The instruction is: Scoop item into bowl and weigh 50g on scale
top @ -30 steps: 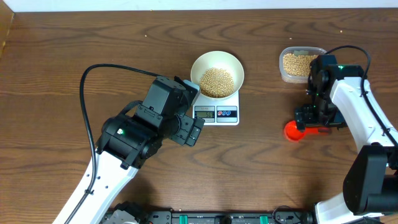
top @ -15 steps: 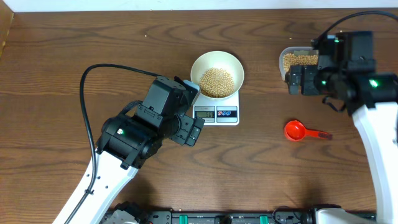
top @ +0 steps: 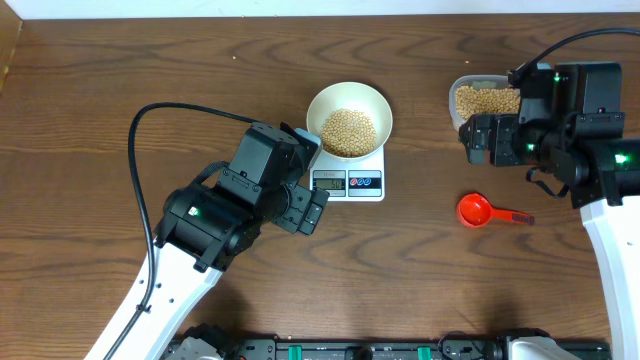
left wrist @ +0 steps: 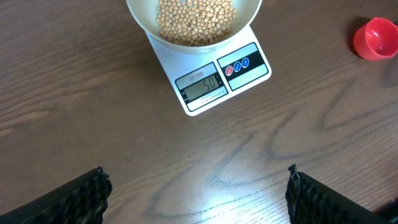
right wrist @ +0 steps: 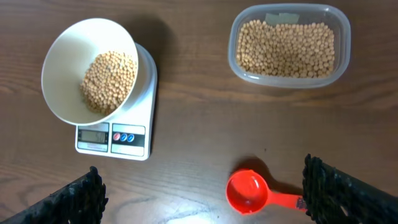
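The cream bowl sits on the white scale and holds tan beans. The display reads 50 in the left wrist view. The bowl and scale also show in the right wrist view. My left gripper is open and empty above bare table in front of the scale. My right gripper is open and empty, raised behind the red scoop, which lies on the table.
A clear plastic tub of beans stands at the back right, also in the right wrist view. The left arm's body sits left of the scale, and the right arm hangs over the tub's right side.
My right gripper moved away from the red scoop, which still lies on the table, and rose up and back toward the tub. The left arm has not moved.
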You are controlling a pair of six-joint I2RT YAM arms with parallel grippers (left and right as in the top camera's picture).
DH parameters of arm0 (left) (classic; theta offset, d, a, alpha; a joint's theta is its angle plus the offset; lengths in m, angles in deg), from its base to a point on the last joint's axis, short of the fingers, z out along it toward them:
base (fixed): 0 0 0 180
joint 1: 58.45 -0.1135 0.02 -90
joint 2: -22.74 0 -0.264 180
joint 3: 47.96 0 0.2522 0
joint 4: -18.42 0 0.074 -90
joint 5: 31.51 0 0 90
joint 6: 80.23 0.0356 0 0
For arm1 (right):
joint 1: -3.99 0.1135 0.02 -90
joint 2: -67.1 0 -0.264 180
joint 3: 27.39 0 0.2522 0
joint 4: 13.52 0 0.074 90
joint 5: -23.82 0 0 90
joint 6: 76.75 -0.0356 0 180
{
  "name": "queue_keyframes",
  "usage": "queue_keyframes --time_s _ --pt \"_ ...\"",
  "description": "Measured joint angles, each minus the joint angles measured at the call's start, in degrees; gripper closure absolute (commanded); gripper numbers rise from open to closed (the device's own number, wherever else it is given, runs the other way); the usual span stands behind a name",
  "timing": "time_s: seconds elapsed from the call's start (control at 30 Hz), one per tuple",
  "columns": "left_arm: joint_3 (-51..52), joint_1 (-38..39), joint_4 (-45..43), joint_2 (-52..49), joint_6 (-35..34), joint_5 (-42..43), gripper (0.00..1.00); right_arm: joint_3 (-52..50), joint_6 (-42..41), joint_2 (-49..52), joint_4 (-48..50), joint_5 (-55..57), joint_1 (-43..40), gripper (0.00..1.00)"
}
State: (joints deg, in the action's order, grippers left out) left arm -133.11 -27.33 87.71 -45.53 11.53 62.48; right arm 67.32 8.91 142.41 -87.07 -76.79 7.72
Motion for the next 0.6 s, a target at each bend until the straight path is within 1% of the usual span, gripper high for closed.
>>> queue_keyframes --time_s 0.2,0.27,0.33,0.43,0.53,0.6 --pt "0.0 0.0 0.0 0.0 0.0 0.0 0.08 -0.2 0.0 0.0 -0.2 1.5 0.0 0.01" --pt "0.0 0.0 0.0 0.0 0.0 0.0 0.08 -1.3 0.0 -0.1 1.2 2.1 0.0 0.01" --pt "0.0 0.0 0.0 0.0 0.0 0.0 0.08 -4.8 0.0 -0.9 4.8 2.6 0.0 0.01" --pt "-0.1 0.0 0.0 0.0 0.0 0.0 0.08 -15.3 0.0 -4.9 14.2 3.4 0.0 0.01" --pt "-0.3 0.0 0.0 0.0 0.0 0.0 0.08 -28.5 0.0 -13.4 25.7 4.0 0.0 0.01" --pt "-0.3 0.0 0.0 0.0 0.0 0.0 0.08 -36.2 0.0 -20.8 32.0 4.5 0.0 0.01"
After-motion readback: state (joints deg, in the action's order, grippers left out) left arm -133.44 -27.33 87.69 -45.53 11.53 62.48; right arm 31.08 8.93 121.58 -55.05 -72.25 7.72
